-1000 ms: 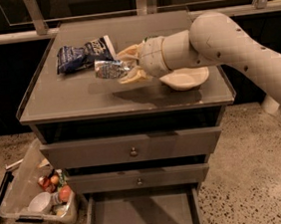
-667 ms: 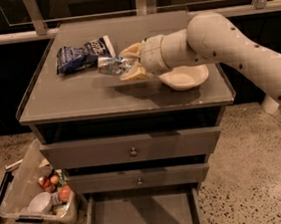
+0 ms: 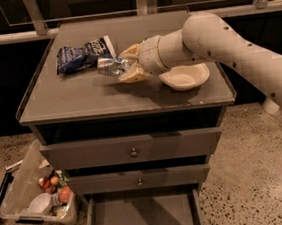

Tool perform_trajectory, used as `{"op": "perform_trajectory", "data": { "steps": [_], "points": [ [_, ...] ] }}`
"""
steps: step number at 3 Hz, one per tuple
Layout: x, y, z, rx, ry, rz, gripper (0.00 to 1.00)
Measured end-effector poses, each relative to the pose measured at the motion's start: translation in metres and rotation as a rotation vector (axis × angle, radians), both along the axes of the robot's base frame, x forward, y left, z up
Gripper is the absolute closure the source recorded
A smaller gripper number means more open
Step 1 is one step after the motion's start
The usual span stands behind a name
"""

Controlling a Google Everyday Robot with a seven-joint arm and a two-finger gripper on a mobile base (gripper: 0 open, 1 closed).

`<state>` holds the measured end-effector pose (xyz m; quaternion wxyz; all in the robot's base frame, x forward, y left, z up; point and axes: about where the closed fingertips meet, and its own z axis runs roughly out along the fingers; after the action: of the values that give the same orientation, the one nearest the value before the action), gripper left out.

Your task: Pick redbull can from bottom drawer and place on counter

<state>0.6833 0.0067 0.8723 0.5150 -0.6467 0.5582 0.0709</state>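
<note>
here the pincer (image 3: 128, 65) grips the redbull can (image 3: 109, 66), label unreadable, over the counter (image 3: 79, 98).

Snack bag (image 3: 80, 56) and bowl (image 3: 185, 77) flank the gripper (image 3: 125, 66) clasping the redbull can (image 3: 108, 65) over the counter (image 3: 79, 98).

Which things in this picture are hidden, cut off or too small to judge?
1. Camera view: the gripper, over the middle of the counter, grips the redbull can and covers its right end. Whether the can touches the counter is unclear.
2. Camera view: the front of the bottom drawer is cut off by the lower edge.
3. Camera view: some things in the floor bin are too small to name.
</note>
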Motion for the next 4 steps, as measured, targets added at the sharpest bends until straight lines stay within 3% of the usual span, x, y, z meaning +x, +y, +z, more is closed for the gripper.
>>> {"op": "perform_trajectory", "data": {
  "steps": [3,4],
  "points": [
    [0.0,0.0001,0.0,0.0,0.0,0.0,0.11],
    [0.0,0.0001,-0.0001,0.0,0.0,0.0,0.0]
  ]
}}
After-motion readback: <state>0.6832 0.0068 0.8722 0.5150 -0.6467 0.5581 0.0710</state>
